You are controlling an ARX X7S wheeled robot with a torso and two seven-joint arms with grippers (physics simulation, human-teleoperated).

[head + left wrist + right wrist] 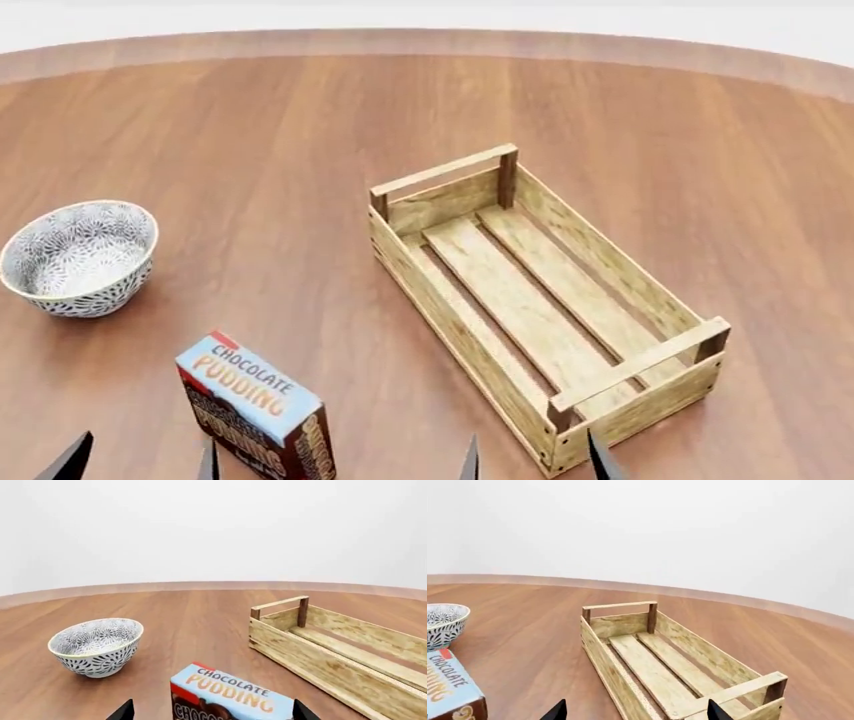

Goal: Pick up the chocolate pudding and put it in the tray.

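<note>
Wooden tabletop (267, 130) holds the chocolate pudding (254, 410), standing at eight o'clock from the tray (627, 290). Both grippers' jaws are spread wide, holding nothing. Next, the left gripper (140, 462) should reach forward and close on the box.

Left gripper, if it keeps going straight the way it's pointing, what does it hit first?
Most likely the chocolate pudding, sitting between the open left gripper fingertips; depth is unclear.

Both grippers show only as dark fingertip points at the bottom edges; the left gripper (140, 458) and right gripper (531, 458) are otherwise cut off. The chocolate pudding (254, 418) loses its base below the frame, and the tray (340, 652) runs off the left wrist view.
</note>
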